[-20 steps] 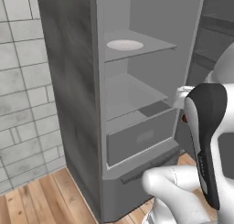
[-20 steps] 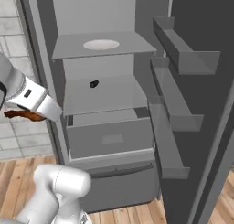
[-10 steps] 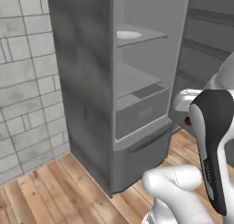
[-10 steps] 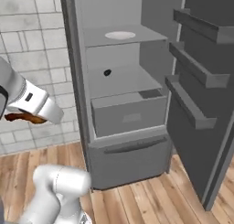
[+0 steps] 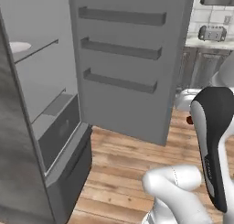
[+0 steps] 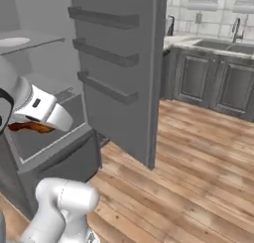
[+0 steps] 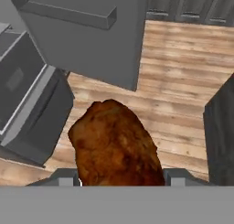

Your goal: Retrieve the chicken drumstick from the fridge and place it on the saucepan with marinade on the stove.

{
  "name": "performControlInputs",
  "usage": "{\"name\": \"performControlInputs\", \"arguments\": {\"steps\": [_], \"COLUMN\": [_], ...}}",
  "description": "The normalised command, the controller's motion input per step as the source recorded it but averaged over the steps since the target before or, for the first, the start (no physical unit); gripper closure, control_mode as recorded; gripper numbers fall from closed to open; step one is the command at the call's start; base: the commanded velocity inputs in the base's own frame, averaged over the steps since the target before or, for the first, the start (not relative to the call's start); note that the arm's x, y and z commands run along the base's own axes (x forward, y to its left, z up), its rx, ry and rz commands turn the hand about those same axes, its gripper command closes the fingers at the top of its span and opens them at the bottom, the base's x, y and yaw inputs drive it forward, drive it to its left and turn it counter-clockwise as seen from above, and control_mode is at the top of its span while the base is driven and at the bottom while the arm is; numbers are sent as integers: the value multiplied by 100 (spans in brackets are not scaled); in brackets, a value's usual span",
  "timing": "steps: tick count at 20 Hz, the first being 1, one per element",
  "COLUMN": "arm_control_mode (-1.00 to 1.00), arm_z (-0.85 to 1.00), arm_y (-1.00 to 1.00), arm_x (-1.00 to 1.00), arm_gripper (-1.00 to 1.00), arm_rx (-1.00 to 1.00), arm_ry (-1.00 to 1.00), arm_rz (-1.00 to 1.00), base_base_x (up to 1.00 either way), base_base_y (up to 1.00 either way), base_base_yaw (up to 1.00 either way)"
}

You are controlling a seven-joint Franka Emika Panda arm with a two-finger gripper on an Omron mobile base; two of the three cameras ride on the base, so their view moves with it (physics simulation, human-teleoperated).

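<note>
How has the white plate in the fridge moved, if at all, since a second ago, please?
No. The white plate lies on the same upper shelf of the fridge as before; it shifted in the picture because the base turned.

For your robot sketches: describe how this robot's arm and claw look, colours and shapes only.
The arm is glossy white with rounded, tube-like segments and bulging joints. One link wears a long black cover edged in grey. The white wrist block carries a small dark marking, and the claw has grey finger tips.
</note>
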Motion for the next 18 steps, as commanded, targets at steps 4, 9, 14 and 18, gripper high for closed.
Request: {"name": "performControlInputs", "arguments": {"steps": [4,9,14,18], "arm_control_mode": [100,100,100,100], "arm_z": [0,0,0,0], "arm_y": [0,0,0,0], "arm_x": [0,0,0,0], "arm_gripper": [100,100,100,100], "arm_rx": [0,0,0,0], "arm_ry": [0,0,0,0], "arm_rz": [0,0,0,0], "base_base_x": [-2,-2,-2,-2], "base_base_y": [0,0,0,0], "base_base_yaw": [-100,-100,-100,-100]}}
